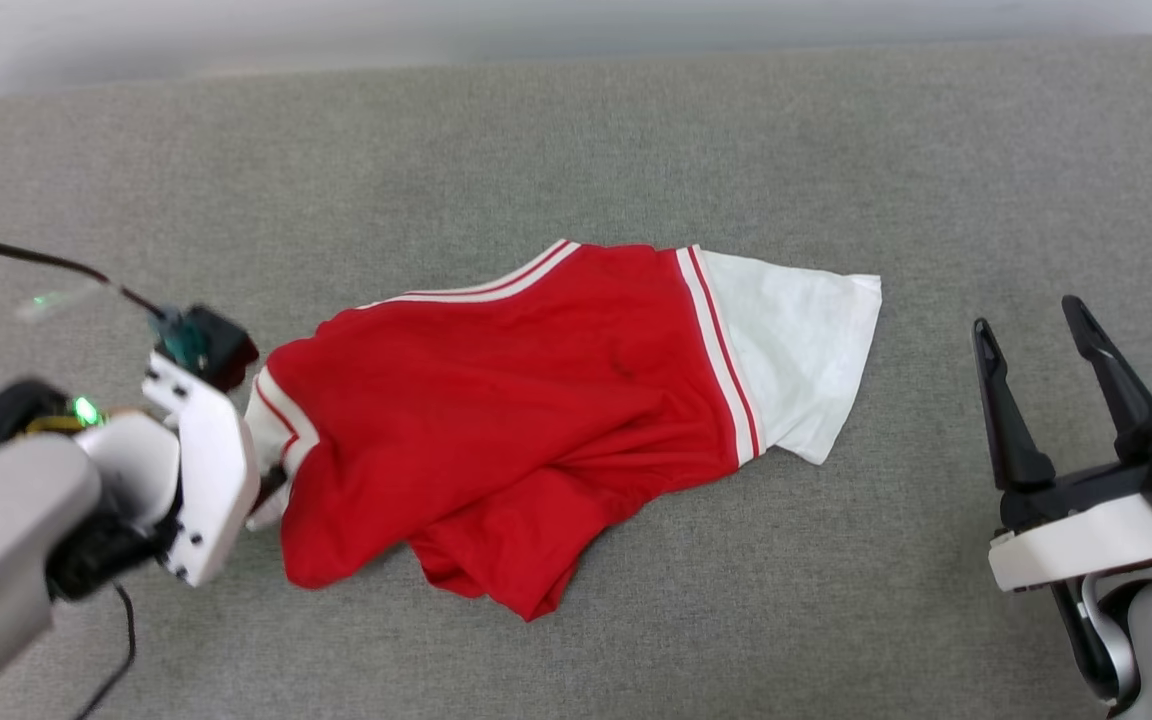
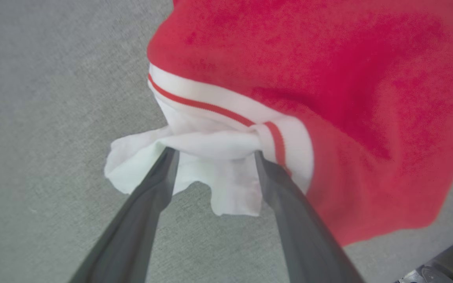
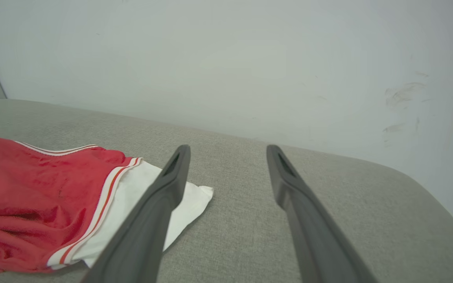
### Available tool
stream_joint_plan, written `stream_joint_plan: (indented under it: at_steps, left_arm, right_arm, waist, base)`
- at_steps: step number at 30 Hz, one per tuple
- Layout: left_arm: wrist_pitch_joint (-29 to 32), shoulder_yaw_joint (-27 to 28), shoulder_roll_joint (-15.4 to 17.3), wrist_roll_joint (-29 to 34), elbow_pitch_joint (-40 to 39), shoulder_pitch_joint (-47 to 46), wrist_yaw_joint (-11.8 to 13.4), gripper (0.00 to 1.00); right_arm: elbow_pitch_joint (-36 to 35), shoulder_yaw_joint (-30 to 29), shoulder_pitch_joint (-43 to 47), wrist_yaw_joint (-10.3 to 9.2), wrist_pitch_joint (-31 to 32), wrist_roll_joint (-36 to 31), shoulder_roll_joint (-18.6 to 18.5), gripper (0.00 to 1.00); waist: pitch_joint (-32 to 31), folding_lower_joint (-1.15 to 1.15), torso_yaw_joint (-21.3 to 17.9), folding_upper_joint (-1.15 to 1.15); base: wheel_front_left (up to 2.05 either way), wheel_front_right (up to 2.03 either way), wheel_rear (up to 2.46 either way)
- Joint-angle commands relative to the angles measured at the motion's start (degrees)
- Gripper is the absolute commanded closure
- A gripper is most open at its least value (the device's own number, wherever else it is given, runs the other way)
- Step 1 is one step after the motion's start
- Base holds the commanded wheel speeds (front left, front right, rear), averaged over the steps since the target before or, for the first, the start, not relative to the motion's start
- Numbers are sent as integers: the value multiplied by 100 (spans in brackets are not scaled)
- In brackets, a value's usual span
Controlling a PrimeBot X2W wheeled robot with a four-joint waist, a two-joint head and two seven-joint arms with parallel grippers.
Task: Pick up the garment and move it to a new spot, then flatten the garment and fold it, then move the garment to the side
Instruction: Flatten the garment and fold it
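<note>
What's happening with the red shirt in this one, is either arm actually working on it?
The robot is handling a red T-shirt that lies crumpled, not yet flattened or folded, on a grey upholstered surface. Its left claw is at the shirt's left-hand sleeve, fingers spread with the bunched white fabric between their tips, not pinching it. The right claw hangs open on the other side, apart from the shirt.

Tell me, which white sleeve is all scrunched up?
The sleeve at the left gripper, bunched between its spread fingers. The other sleeve, nearer the right gripper, lies flat.
</note>
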Motion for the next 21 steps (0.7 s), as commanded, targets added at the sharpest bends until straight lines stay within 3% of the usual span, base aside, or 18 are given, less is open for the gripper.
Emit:
stream_joint_plan:
  at_steps: [1,5,9,21]
  left_arm:
    - [34,69,66,48,-109,-183,-32,0]
    - [276,212,346,248,-523,-704,-64,0]
    - [469,383,428,409,-942,-1207,-52,0]
    - [1504,-13,-135,242,-1985,-1223,-338,0]
  right_arm:
    - [6,-9,114,-4,-12,-32,35,0]
    - [-45,8,144,-4,-12,-42,67,0]
    - [-96,35,155,-4,-11,-59,105,0]
    - [-148,35,276,-4,-12,-52,104,0]
  waist:
    - [-76,0,15,0]
    - [-157,0,-9,0]
    - [-189,0,-79,0]
    - [-341,0,-323,0]
  base:
    - [0,0,0]
    - [0,0,0]
    - [0,0,0]
    - [0,0,0]
